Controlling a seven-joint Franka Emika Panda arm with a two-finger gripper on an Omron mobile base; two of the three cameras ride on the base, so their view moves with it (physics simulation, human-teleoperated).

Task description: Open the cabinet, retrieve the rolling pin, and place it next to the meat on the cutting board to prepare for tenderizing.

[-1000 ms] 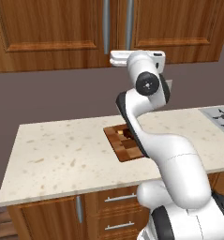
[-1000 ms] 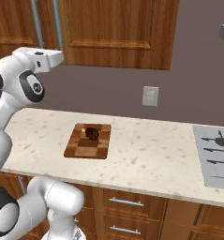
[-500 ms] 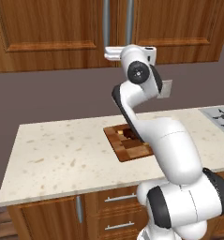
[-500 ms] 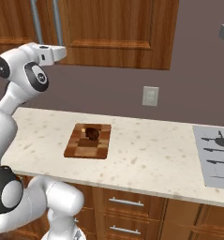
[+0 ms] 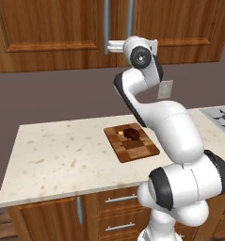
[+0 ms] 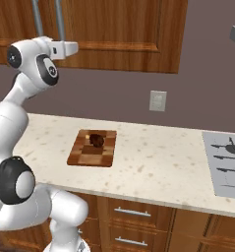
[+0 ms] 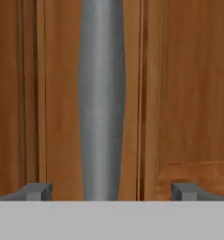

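Observation:
The cabinet is shut, both reddish-brown doors closed, so the rolling pin is hidden. My gripper is raised to the lower end of the right door's silver bar handle. In the hand view that handle stands upright just ahead, centred between my open fingertips, which hold nothing. The door seam runs just left of it. Below, the checkered cutting board lies on the counter with the dark meat near its far edge. From the right I see the gripper, board and meat.
A pale speckled counter spreads left of the board. A wall outlet sits on the grey backsplash and a stovetop is at the far right. Drawers with horizontal handles lie below. A second bar handle hangs beside the first.
The arm has lifted and swung the hand up toward the cabinet, bringing the gripper to the right door's handle. The jaws stayed open; board and meat have not moved.

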